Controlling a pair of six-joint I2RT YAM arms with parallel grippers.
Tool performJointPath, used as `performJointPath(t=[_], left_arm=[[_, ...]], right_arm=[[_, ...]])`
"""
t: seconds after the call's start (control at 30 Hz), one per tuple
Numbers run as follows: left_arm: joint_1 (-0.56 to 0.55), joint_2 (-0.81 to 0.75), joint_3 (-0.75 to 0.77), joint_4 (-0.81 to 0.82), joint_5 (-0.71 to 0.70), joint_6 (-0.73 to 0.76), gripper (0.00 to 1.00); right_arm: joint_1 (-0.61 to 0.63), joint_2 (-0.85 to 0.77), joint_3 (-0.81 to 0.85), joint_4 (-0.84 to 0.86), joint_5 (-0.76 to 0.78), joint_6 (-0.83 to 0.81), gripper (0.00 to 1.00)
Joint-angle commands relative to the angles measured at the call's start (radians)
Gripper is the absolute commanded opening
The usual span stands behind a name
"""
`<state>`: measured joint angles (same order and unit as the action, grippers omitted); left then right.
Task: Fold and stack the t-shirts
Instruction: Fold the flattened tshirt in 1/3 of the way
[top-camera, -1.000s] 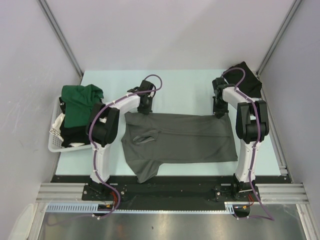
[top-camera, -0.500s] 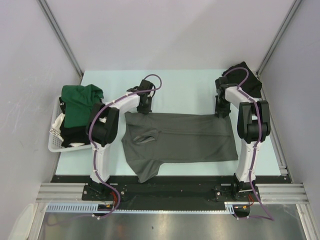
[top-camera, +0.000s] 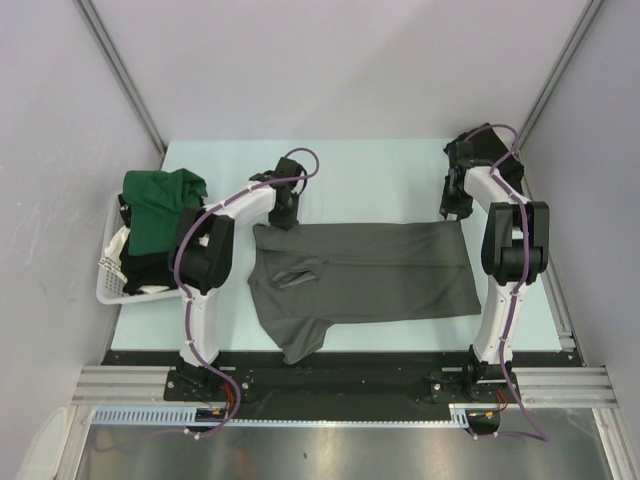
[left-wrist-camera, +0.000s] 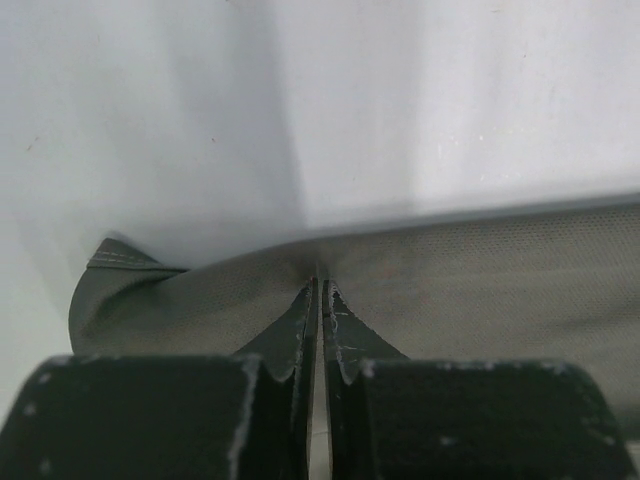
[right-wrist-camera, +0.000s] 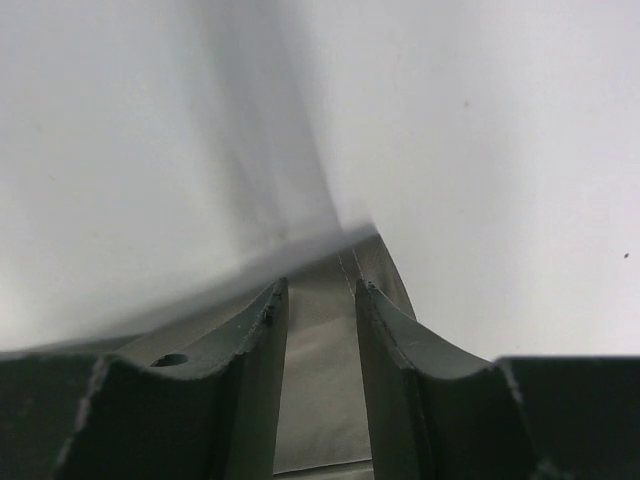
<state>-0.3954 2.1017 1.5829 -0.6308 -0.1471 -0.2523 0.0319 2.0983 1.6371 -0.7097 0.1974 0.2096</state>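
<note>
From above, we see the grey shirt (top-camera: 370, 275) spread on the counter (top-camera: 370, 180), the left end effector (top-camera: 283, 218) and right end effector (top-camera: 452, 210) at its far corners. Left wrist: the left end effector (left-wrist-camera: 320, 285) is nearly closed, pinching the shirt's edge. Right wrist: the right end effector (right-wrist-camera: 320, 290) stands narrowly parted over the corner

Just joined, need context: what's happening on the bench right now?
Two arms are working a grey t-shirt laid out on the table. The left gripper is pinched on its far edge at the collar end; the right gripper hangs open over the far hem corner. A green t-shirt sits piled in the white basket, not yet folded.
</note>
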Motion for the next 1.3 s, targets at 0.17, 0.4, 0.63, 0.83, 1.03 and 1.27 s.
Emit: performJointPath(t=[0.17,0.4,0.63,0.83,1.03,1.27], left_arm=[[-0.007,-0.081,0.077,-0.047,-0.026,0.007,0.08],[-0.007,-0.12,0.075,-0.078,-0.052,0.022,0.08],[-0.007,-0.141,0.066,-0.089,-0.068,0.025,0.09],[-0.007,-0.152,0.069,-0.093,-0.069,0.019,0.09],[-0.008,-0.158,0.055,-0.092,-0.065,0.013,0.09],[-0.01,-0.178,0.02,-0.081,-0.062,0.008,0.09]], right_arm=[[-0.026,0.034,0.072,0.016,-0.012,-0.01,0.38],[-0.082,0.071,0.087,0.023,-0.001,-0.015,0.4],[-0.101,0.069,0.067,0.024,-0.027,-0.01,0.39],[-0.099,0.04,0.041,0.032,-0.062,0.005,0.4],[-0.101,0.022,0.036,0.027,-0.061,0.001,0.41],[-0.098,0.005,0.027,0.009,-0.079,0.014,0.41]])
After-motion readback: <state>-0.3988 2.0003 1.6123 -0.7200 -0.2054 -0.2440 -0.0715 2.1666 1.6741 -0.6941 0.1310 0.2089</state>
